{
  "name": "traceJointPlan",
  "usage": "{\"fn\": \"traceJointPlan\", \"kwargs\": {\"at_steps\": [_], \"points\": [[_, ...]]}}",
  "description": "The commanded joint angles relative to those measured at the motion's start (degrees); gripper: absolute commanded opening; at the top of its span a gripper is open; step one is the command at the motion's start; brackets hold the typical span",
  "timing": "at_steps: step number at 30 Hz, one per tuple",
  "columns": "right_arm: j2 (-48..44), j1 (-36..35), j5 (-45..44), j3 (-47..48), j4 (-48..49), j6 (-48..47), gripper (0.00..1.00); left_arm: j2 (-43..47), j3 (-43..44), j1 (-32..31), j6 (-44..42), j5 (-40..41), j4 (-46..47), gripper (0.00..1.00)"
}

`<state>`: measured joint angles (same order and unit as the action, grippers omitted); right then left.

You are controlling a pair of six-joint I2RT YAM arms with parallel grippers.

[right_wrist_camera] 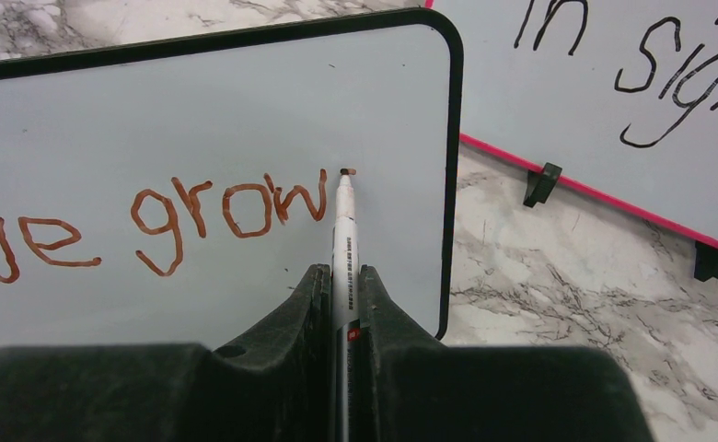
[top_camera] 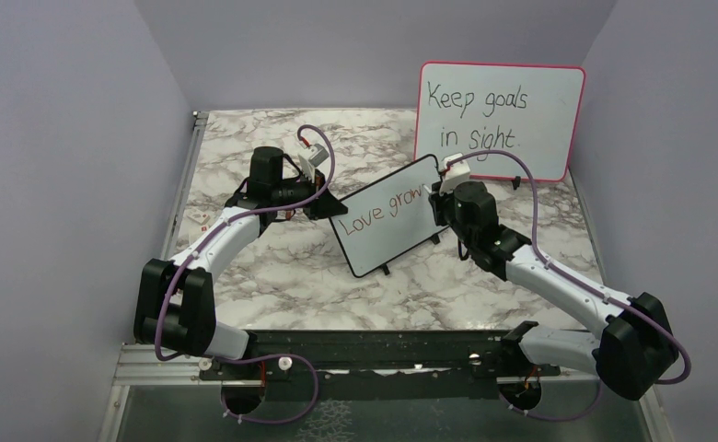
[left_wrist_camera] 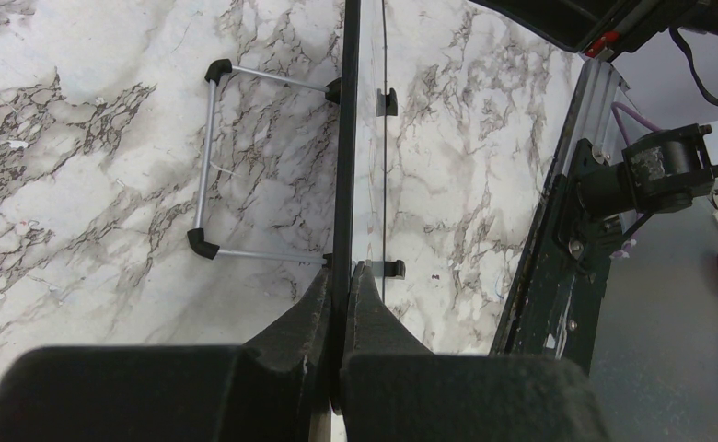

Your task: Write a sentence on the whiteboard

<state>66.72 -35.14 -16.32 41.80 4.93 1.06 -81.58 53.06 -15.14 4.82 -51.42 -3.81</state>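
The black-framed whiteboard (top_camera: pixel 385 244) stands tilted at mid table. The sentence (top_camera: pixel 378 210) on it reads "Love grow" in reddish-brown. My left gripper (top_camera: pixel 324 204) is shut on the board's left edge; in the left wrist view the frame (left_wrist_camera: pixel 347 138) runs edge-on between the fingers of that gripper (left_wrist_camera: pixel 341 276). My right gripper (top_camera: pixel 436 197) is shut on a white marker (right_wrist_camera: pixel 343 221), upright between its fingers. The right gripper (right_wrist_camera: pixel 341 272) holds the marker's tip against the board (right_wrist_camera: pixel 199 101), just right of the "w" of the sentence (right_wrist_camera: pixel 180 216), where a small dot shows.
A larger pink-framed board (top_camera: pixel 501 115) reading "Keep goals in sight" leans at the back right, close behind the whiteboard's right end (right_wrist_camera: pixel 613 92). The whiteboard's wire stand (left_wrist_camera: pixel 206 166) rests on the marble. A black rail (top_camera: pixel 374 348) runs along the near edge. Walls close in on three sides.
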Motion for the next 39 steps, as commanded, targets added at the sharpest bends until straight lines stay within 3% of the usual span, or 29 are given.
{"fn": "traceJointPlan", "kwargs": {"at_steps": [1, 33, 39], "points": [[-0.83, 0.10, 2.28, -0.01, 0.09, 0.59, 0.00, -2.77, -1.55, -0.33, -6.84, 10.90, -6.51, 0.00], [-0.26, 0.12, -3.77, -1.31, -4.80, 2.77, 0.01, -2.52, -1.64, -0.33, -6.84, 11.41, -6.62, 0.00], [-0.54, 0.15, -1.58, -1.31, -4.84, 2.58, 0.01, -2.53, -1.64, -0.30, -6.84, 11.34, -6.64, 0.00]]}}
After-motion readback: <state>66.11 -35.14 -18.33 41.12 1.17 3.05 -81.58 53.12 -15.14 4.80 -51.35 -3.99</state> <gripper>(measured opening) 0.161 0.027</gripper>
